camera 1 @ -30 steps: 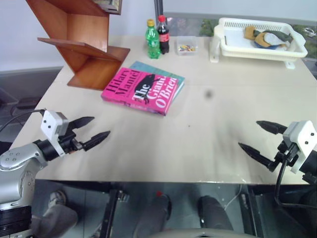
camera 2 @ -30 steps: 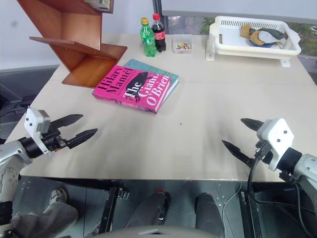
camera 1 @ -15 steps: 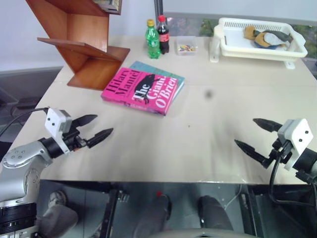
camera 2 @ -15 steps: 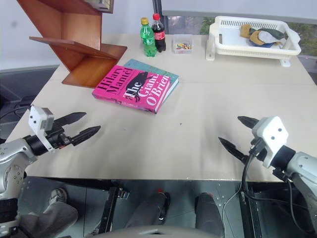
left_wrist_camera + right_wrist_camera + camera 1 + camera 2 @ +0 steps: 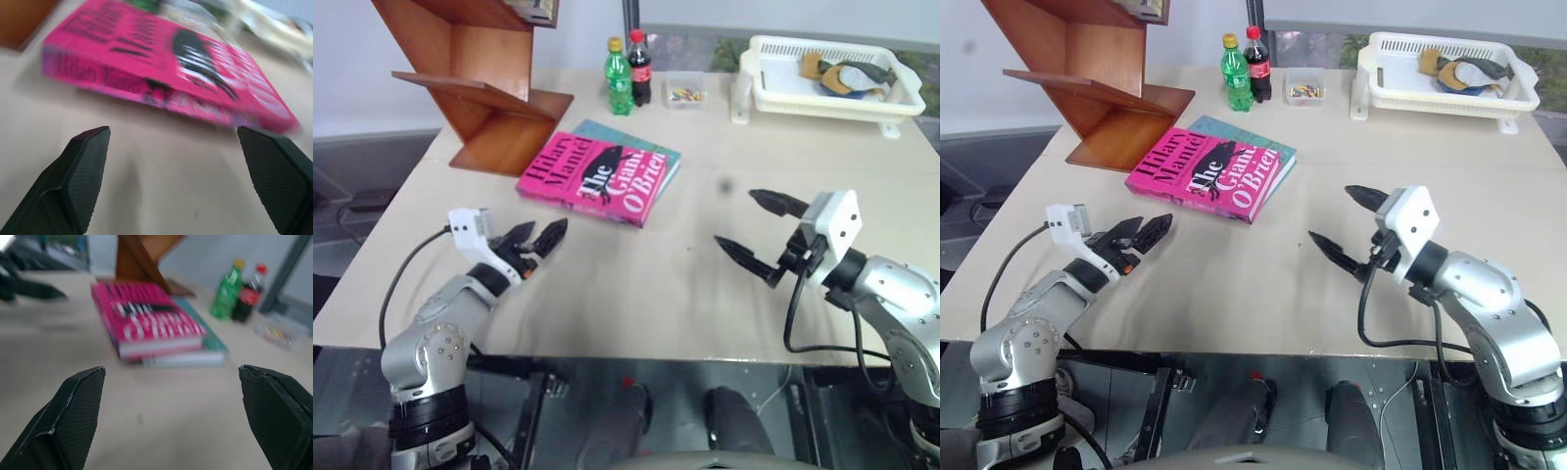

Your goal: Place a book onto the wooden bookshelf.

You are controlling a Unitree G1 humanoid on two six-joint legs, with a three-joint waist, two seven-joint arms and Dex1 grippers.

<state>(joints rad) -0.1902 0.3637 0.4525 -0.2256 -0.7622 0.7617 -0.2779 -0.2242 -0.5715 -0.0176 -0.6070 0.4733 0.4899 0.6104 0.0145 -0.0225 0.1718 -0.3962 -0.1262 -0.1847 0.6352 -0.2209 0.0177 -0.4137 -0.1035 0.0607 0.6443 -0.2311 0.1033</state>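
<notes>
The bright pink book (image 5: 597,176) lies flat on the table, on top of a teal book (image 5: 641,147). The wooden bookshelf (image 5: 475,88) stands just behind them at the back left. My left gripper (image 5: 543,235) hovers open a short way in front of the book's near left edge, pointing at its spine (image 5: 146,90). My right gripper (image 5: 734,217) is open to the right of the book, aimed at it, with nothing between its fingers (image 5: 73,416). The right wrist view has the pink book (image 5: 146,318) ahead and the left gripper (image 5: 29,286) beyond.
A green bottle (image 5: 617,78) and a cola bottle (image 5: 637,69) stand behind the books, next to a small clear box (image 5: 683,94). A white basket (image 5: 827,76) holding cloths sits at the back right. The table's front edge (image 5: 636,354) runs below both arms.
Both grippers have moved inward and forward toward the pink book, the right one further. The left wrist has rolled. Both stay open and the books have not moved.
</notes>
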